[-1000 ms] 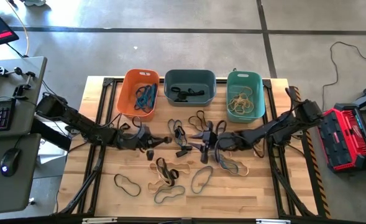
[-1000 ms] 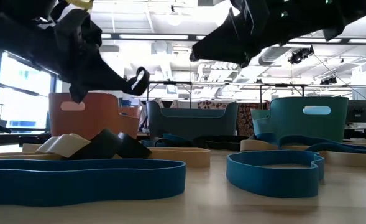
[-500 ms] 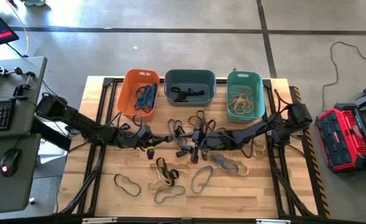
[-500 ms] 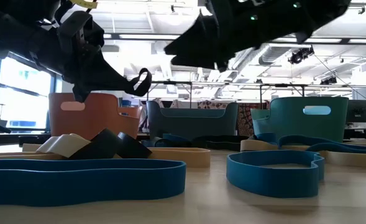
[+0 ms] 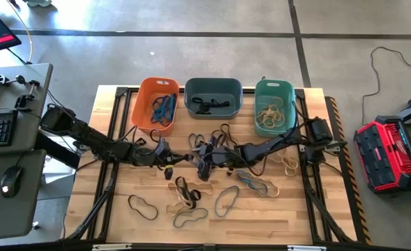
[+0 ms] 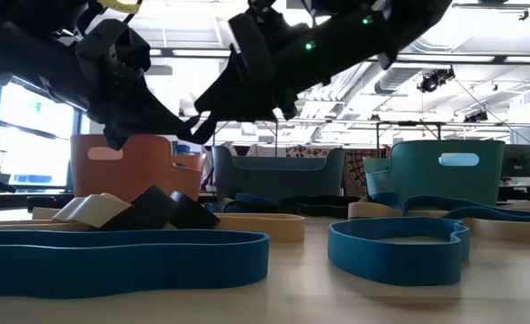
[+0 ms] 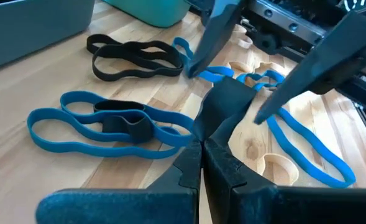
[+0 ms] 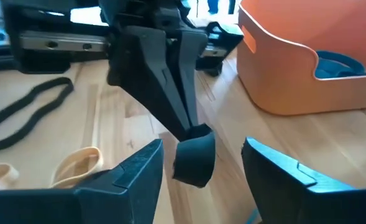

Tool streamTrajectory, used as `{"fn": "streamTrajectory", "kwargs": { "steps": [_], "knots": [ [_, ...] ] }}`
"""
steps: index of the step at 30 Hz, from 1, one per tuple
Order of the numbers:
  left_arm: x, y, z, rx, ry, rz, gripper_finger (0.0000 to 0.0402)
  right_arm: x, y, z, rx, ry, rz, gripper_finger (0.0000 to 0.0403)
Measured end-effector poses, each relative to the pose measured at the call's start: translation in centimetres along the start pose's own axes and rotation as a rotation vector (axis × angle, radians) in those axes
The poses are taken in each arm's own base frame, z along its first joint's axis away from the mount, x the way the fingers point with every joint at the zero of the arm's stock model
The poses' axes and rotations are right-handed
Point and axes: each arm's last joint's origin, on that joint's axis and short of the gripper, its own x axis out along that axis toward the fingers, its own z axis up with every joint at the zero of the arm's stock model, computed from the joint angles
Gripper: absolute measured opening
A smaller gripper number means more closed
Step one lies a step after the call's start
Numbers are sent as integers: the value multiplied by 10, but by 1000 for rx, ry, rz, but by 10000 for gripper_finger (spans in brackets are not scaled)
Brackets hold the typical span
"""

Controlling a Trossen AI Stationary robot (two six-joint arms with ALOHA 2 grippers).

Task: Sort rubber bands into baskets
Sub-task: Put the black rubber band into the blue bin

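Sorting is only partly done: 3 baskets are holding few rubber bands, many lying loose, left gripper clenching a black band, right gripper spreading wide around it.

Three baskets stand in a row along the far edge of the desk: the orange basket holds blue rubber bands, the slate basket beside it holds black bands, and the teal basket on the slate one's other side holds tan bands. In front of the slate basket, loose bands in blue, black and tan lie flat and partly overlapping. Farther out from it lie a black loop, a blue loop and a mixed tangle. One short black band, seemingly folded, hangs pinched in the left hand, off the desk, near the orange basket.
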Motion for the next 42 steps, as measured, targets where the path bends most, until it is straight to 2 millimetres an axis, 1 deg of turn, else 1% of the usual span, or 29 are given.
{"fn": "streamTrajectory", "kwargs": {
  "steps": [3, 6, 9, 14, 16, 20, 22, 26, 30, 33, 36, 40, 42],
  "knots": [
    [0, 0, 0, 7, 1, 0, 0, 1, -1, 1, 5, 9, -5, 189],
    [0, 0, -1, 10, 5, 3, 0, 1, 0, 1, 15, 10, -3, 158],
    [0, 0, -1, 18, 6, 7, 0, 1, 0, 0, 12, 17, -3, 115],
    [0, 0, -1, 47, 5, 7, 0, 1, 0, -1, -13, 25, -4, 28],
    [0, 0, -1, 49, 4, 7, 0, 1, 0, -1, -19, 28, -5, 8],
    [0, 1, 0, 50, -1, 17, 9, 1, -1, -1, -21, 25, -6, 16],
    [0, 1, 0, 65, -1, 18, 20, 1, -1, -1, -27, 26, -6, 12],
    [0, 2, 0, 135, -20, 55, 52, 1, -1, -1, -34, 26, -6, 4],
    [0, 4, 1, 143, -61, 134, 95, -3, -5, 4, -30, 36, -34, 4],
    [0, 5, 2, 135, -66, 145, 125, -8, -16, 11, -27, 50, -89, 2],
    [0, 5, 1, 143, -63, 153, 147, -14, -32, 20, -7, 67, -145, 2],
    [0, 6, 1, 150, -59, 164, 158, -20, -57, 32, -1, 68, -231, 1],
    [0, 6, 0, 152, -55, 167, 159, -21, -72, 34, 1, 78, -285, 1]
  ]
}}
